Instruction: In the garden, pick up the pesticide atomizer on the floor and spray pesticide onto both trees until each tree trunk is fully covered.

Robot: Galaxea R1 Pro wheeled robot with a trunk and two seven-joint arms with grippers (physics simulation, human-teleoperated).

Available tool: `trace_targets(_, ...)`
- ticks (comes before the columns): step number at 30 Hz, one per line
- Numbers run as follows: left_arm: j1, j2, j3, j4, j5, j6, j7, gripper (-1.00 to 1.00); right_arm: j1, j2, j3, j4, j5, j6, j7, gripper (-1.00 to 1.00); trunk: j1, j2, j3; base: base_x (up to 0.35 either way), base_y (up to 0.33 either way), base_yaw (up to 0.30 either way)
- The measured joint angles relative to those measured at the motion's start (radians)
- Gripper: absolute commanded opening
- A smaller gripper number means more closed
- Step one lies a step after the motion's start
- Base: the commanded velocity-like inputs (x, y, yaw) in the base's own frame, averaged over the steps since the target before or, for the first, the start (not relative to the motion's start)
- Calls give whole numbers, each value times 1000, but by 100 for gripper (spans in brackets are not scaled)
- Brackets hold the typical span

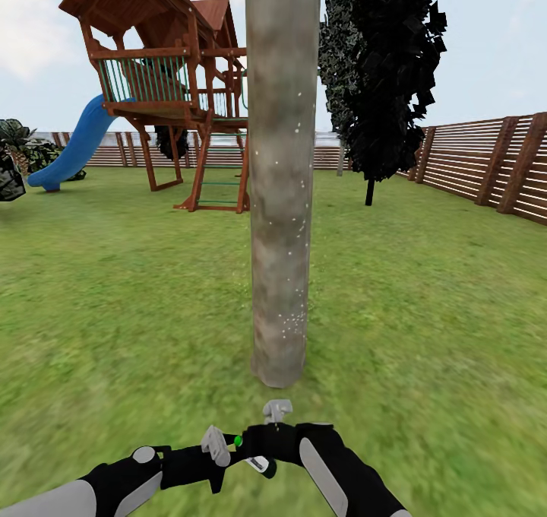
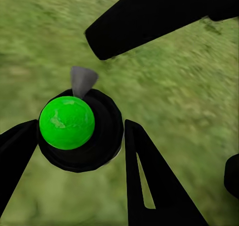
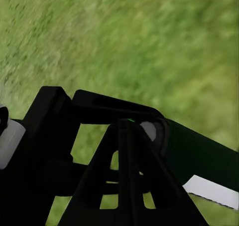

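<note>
Two end effectors meet low over the grass; what is each one doing?

— The left end effector [image 1: 220, 447] is clamped on the pesticide atomizer [image 1: 247, 448]. In the left wrist view its black fingers [image 2: 144, 171] press against either side of the atomizer [image 2: 79, 136]: a round, glossy black body with a bright green ball on top and a small grey cone poking out beside it.

And the right one?

— The right end effector [image 1: 277, 410] shows a pale grey wrist piece just ahead of the atomizer, pointing at the tree. Whether its black fingers are spread or closed cannot be told; its own wrist view gives dark lattice shapes crossing over blurred lawn [image 3: 149, 41].

What stands in front of them?

— One tree trunk [image 1: 281, 198], a thick, straight column rising from the middle of the lawn [image 1: 114, 312], near the arms. Its bark is smooth and mottled grey-brown. Tiny white specks of pesticide [image 1: 292, 321] dot it, densest low on its right side and thinner higher up.

And around it?

— Toward the lawn's far left edge is a wooden play tower [image 1: 167, 68] with reddish-brown beams, a peaked roof, green railings and a curved blue slide [image 1: 76, 148]. The trunk hides the tower's right side. A brown slatted fence [image 1: 486, 163] runs along the right edge, and a thin-trunked tree with jagged black leaves [image 1: 395, 68] stands before it. The grass is a soft, patchy green.
</note>
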Motion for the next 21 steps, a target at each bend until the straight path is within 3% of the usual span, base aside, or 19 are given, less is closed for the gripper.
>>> trace_targets(21, 0, 0, 0, -4, -1, 0, 0, -100, 0, 1, 0, 15, -2, -4, 0, -100, 0, 0, 0, 0, 0, 0)
